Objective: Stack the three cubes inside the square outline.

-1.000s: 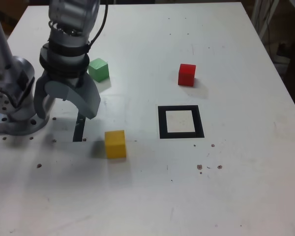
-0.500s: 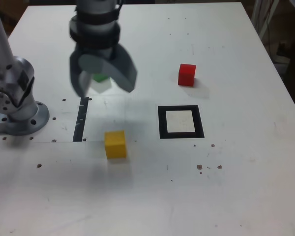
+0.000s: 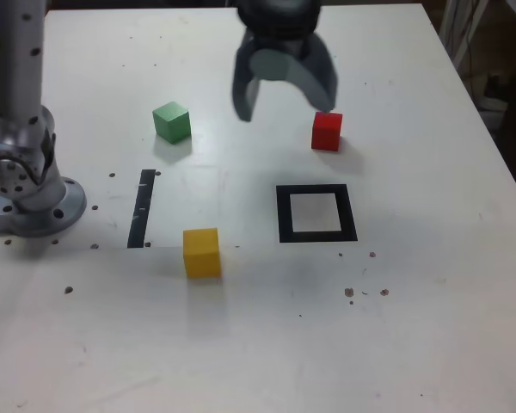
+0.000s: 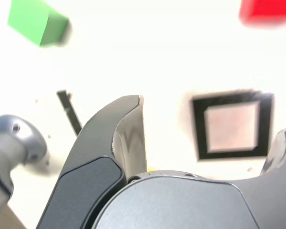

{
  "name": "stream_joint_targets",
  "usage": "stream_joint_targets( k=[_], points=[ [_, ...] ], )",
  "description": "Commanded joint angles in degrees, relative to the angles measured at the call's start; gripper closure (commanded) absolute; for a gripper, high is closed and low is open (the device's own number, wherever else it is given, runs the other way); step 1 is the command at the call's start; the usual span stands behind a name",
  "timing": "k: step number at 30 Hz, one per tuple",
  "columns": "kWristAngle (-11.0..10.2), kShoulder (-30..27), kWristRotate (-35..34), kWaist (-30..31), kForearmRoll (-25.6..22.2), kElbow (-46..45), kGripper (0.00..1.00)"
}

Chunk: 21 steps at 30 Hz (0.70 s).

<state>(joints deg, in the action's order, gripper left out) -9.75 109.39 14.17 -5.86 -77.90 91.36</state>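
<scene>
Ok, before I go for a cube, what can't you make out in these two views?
- Yellow cube: clear in the exterior view; in the wrist view the gripper body hides all but a sliver.
- Red cube: cut off by the wrist view's edge and blurred.
- Gripper: jaws open, but its height above the table can't be judged.
- Square outline: blurred in the wrist view, one corner behind a jaw.

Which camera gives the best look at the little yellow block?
The exterior view: the yellow block sits whole and sharp on the white table, apart from the black square outline. In the wrist view the tool hides nearly all of it; only a yellow sliver peeks out.
</scene>
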Motion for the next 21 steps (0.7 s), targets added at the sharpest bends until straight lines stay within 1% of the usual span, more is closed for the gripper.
stream_joint_targets(
  k=[1,6,10,16,21],
  points=[
    [-0.52,1.64,1.50,-1.23,-0.53,3.45,0.03],
    [-0.45,7.09,5.24,-4.94,-1.52,8.23,0.03],
    [-0.27,11.09,7.03,-7.23,-1.64,10.30,0.03],
    [0.01,14.36,8.27,-7.94,0.02,10.81,0.05],
    [0.00,16.72,8.76,-8.01,1.93,10.48,0.09]
  ],
)
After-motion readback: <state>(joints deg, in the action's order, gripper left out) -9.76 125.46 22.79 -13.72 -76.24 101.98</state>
